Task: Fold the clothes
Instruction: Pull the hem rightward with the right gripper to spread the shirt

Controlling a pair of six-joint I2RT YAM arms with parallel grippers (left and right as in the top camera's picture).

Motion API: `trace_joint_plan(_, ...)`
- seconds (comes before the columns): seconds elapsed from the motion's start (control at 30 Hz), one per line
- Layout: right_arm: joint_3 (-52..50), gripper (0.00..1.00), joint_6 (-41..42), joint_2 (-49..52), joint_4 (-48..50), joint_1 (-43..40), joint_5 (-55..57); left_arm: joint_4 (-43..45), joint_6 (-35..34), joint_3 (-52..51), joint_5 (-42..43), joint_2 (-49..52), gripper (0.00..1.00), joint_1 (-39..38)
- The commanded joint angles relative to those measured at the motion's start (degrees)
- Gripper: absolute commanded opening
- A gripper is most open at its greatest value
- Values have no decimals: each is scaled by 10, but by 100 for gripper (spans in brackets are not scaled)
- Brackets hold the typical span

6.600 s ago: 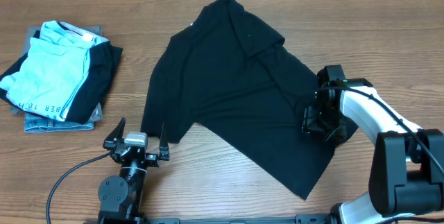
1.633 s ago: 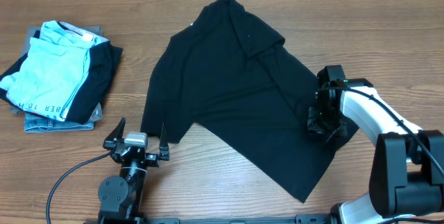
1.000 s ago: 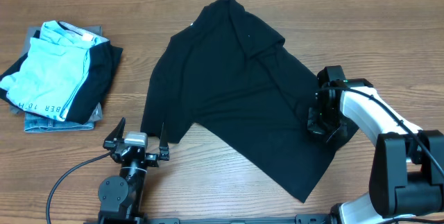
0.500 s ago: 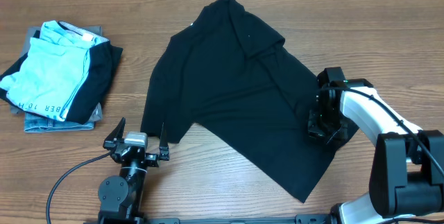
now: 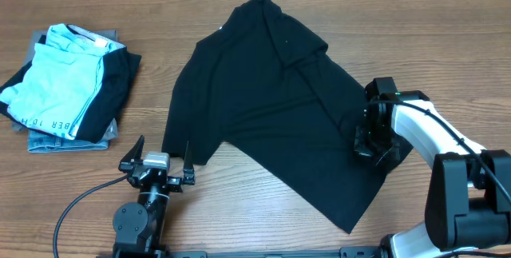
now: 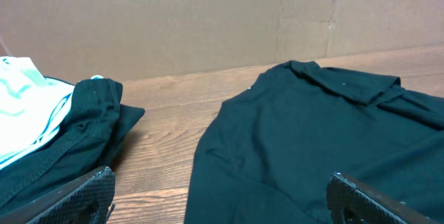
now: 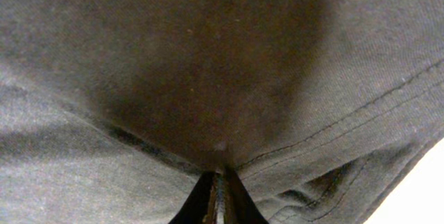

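the black t-shirt (image 7: 173,57) fills nearly the whole view, its weave close enough to see. low in the middle the right gripper (image 7: 218,186) has its two dark fingertips pressed together with no gap, and the cloth puckers right at their point, creases running out from it on both sides. up and to the right of the claw a stitched hem (image 7: 361,109) crosses at a slant. past it, off to the claw's lower right, a pale blurred patch (image 7: 416,196) shows.

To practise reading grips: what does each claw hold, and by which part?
Right claw pinches the black T-shirt beside its stitched hem; left claw holds nothing.
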Motion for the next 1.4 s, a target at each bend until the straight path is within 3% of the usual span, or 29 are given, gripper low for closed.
trace_joint_plan(0.0,-4,4,2,-7,0,2,1,0,11,-2,-3,-5,100,3)
trace_joint_plan(0.2,19,4,2,-7,-9,-1,1,0,11,-2,-3,-5,100,3)
trace_joint_plan(0.5,203,4,0,-7,-96,-37,1,0,11,-2,-3,-5,100,3)
trace_joint_plan(0.67,273,4,-5,-7,-95,-83,1,0,11,-2,-3,-5,100,3)
trace_joint_plan(1.13,278,4,-57,23,158,-230,32,0,11,-2,-3,-5,100,3)
trace_joint_plan(1.37,278,4,-80,80,283,-254,32,0,11,-2,-3,-5,100,3)
